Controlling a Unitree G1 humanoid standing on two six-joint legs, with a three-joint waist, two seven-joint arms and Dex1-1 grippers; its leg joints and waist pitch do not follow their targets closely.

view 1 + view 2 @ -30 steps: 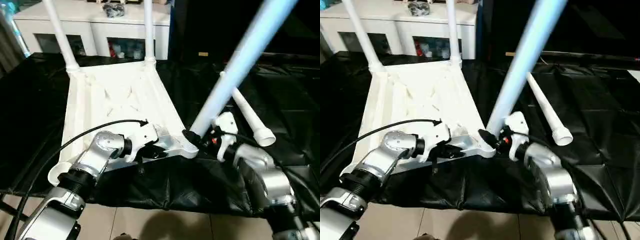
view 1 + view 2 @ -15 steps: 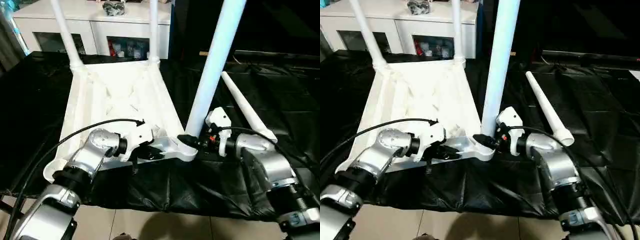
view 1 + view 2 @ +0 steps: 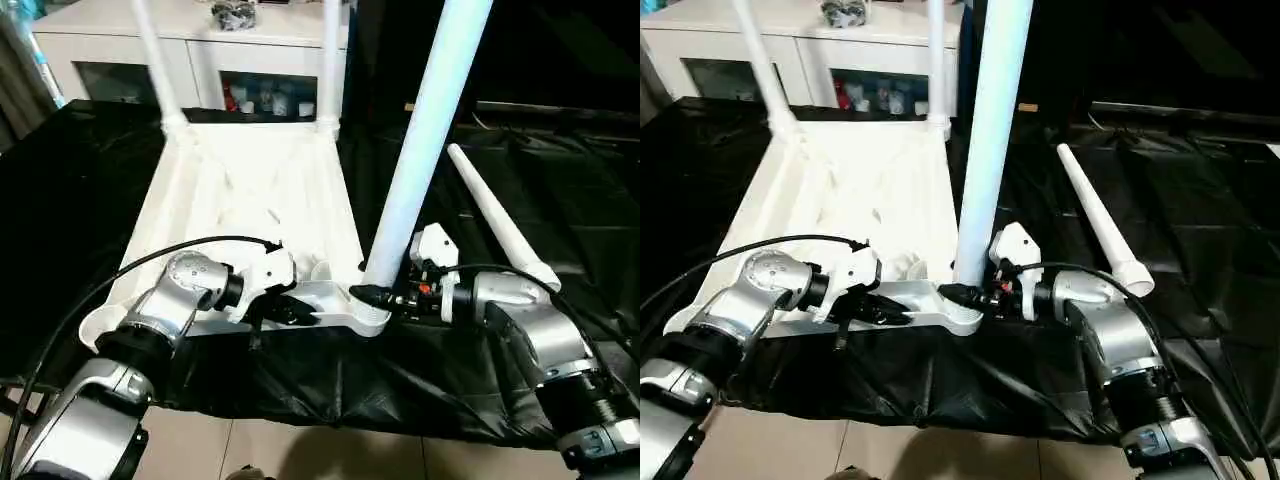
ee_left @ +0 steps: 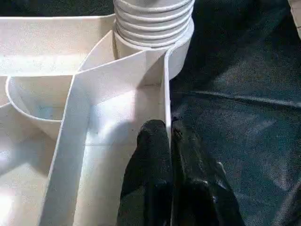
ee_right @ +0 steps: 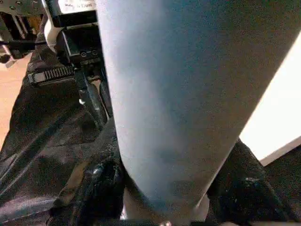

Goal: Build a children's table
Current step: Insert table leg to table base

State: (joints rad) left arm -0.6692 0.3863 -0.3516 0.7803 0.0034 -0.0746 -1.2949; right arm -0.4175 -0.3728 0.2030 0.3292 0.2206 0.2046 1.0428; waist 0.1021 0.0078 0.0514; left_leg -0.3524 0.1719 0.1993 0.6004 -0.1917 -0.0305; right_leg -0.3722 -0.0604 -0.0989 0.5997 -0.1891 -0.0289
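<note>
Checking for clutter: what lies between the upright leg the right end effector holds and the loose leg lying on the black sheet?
Just bare black sheet, seen in both eye views, between white tube leg and loose white tube leg.

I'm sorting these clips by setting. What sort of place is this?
Probably a home-like room or a lab staged as one: a white cabinet with glass doors stands behind, the floor is tiled, and a black sheet is spread under the table top.

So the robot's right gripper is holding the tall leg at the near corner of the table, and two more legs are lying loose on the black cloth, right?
Not quite: one spare leg lies on the black cloth, as the left eye view shows. The right gripper does hold the tall leg at the table top's near corner.
</note>
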